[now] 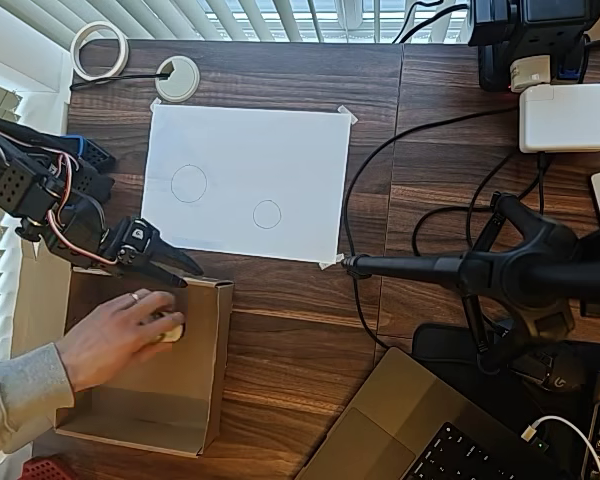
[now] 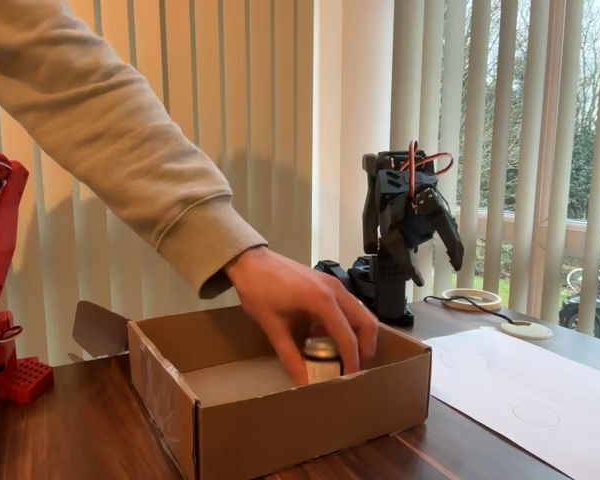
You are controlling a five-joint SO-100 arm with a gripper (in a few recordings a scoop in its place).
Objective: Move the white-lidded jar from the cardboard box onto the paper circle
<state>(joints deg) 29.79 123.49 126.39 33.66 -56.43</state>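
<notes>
A person's hand reaches into the cardboard box and holds the white-lidded jar upright on the box floor, near the far right corner in the fixed view. From overhead, fingers cover most of the jar. My black gripper hangs just beyond the box's far edge, above and apart from the hand, its jaws part open with nothing between them. In the fixed view the gripper points down behind the box. The paper circle, the smaller one, lies bare on the white sheet; it is faint in the fixed view.
A larger drawn circle lies left of the small one. At the table's far edge sit a white grommet and a tape roll. A black camera stand and cables lie right of the sheet, a laptop at the bottom right.
</notes>
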